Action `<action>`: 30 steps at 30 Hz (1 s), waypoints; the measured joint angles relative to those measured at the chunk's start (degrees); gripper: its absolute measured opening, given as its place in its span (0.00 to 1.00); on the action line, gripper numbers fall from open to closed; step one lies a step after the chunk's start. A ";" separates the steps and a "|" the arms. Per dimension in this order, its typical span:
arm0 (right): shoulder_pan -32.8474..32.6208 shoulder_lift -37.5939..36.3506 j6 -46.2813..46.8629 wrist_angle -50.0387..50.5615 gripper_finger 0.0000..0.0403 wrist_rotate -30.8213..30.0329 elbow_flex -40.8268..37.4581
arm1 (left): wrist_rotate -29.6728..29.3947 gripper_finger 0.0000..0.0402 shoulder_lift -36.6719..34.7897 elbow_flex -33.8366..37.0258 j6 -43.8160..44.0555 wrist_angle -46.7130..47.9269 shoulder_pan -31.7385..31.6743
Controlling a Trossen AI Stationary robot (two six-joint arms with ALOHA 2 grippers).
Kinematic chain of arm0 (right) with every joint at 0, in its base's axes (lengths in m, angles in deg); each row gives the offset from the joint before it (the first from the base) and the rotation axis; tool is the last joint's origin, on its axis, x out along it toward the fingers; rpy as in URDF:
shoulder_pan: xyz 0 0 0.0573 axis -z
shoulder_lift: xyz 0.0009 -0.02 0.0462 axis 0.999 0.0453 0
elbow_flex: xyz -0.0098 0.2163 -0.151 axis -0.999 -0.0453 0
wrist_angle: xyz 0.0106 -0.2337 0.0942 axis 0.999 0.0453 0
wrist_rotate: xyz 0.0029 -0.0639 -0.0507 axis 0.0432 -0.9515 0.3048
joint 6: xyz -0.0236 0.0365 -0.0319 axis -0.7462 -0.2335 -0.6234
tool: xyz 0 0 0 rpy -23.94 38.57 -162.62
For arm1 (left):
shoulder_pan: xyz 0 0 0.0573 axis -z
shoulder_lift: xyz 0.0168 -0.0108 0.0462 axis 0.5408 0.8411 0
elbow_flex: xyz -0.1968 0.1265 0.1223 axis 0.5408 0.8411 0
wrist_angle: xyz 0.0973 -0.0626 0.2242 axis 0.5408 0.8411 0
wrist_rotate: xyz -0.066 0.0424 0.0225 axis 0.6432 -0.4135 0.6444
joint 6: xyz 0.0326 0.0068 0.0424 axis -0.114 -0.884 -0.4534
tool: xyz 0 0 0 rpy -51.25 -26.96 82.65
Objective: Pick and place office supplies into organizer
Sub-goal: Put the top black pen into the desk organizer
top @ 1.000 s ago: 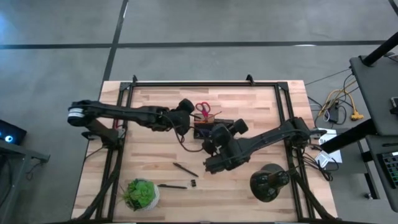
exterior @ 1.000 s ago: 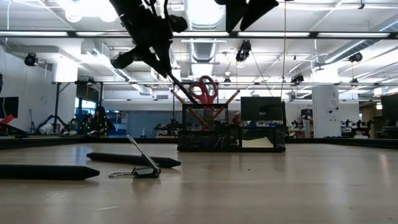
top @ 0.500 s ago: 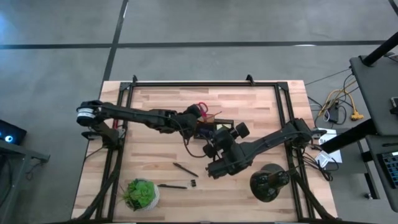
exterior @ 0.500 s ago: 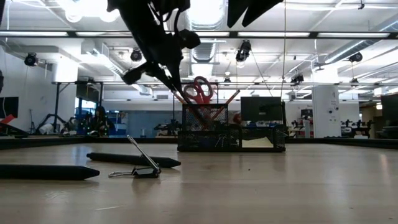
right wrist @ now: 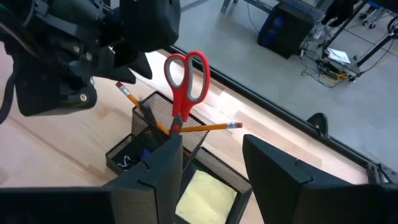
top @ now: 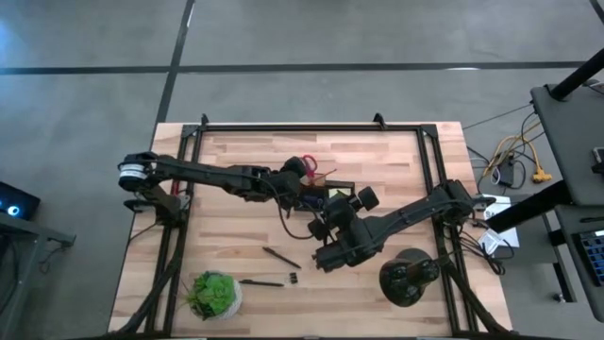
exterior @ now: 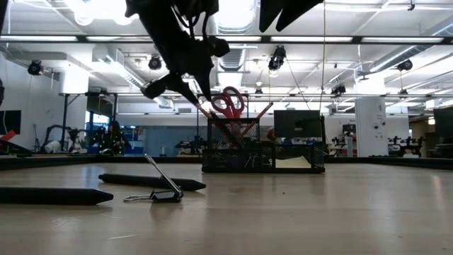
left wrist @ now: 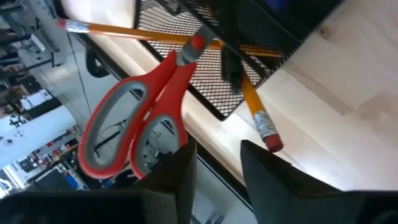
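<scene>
we hold the left end effector [left wrist: 214, 171], fingers apart and empty, over the organizer [top: 321, 195]; right end effector [right wrist: 211, 165] waits apart. retreating carelessly could snag the scissors [left wrist: 140, 115] standing inside.

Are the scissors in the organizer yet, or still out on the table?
In. The scissors stand handles-up in the organizer, beside two pencils.
</scene>
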 joint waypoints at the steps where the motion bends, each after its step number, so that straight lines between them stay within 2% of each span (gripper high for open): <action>1: 0.01 0.00 0.00 0.00 0.40 0.00 -0.04 | 0.04 0.29 -0.20 0.00 0.50 -0.20 0.00; 5: 0.01 0.02 -0.16 0.00 0.40 0.01 -0.30 | -0.19 0.36 -1.21 -0.04 1.03 -0.36 0.09; 8: 0.01 0.02 -0.40 -0.02 0.40 0.02 -0.42 | -3.14 0.40 -3.03 -0.02 4.90 0.16 0.11; 11: 0.01 0.03 -0.39 -0.02 0.40 0.22 -0.52 | -4.69 0.42 -6.05 0.02 13.13 6.52 0.32; 14: 0.01 0.04 -0.59 -0.05 0.40 2.70 -0.52 | -1.48 0.42 -10.60 -0.01 25.79 13.56 1.18; 17: 0.37 0.04 -1.98 -1.47 0.40 10.98 -1.24 | 5.44 0.42 -15.97 0.44 41.08 19.50 2.43; 21: 1.25 0.07 -11.93 -12.98 0.39 23.34 -4.24 | 19.31 0.42 -23.94 1.72 58.94 21.75 4.02; 24: 1.32 0.09 -21.76 -26.58 0.38 28.62 -6.67 | 25.30 0.42 -28.60 2.25 65.54 22.09 5.30; 26: 2.11 0.09 -28.16 -36.77 0.37 36.32 -8.29 | 28.22 0.42 -31.07 2.25 69.36 22.67 5.55; 28: 3.61 0.69 -31.20 -44.43 0.36 43.51 -9.89 | 31.42 0.42 -33.19 2.25 73.12 23.97 5.49; 30: 4.99 2.20 -32.38 -49.63 0.36 45.65 -10.73 | 33.47 0.42 -34.78 2.25 75.72 26.80 5.49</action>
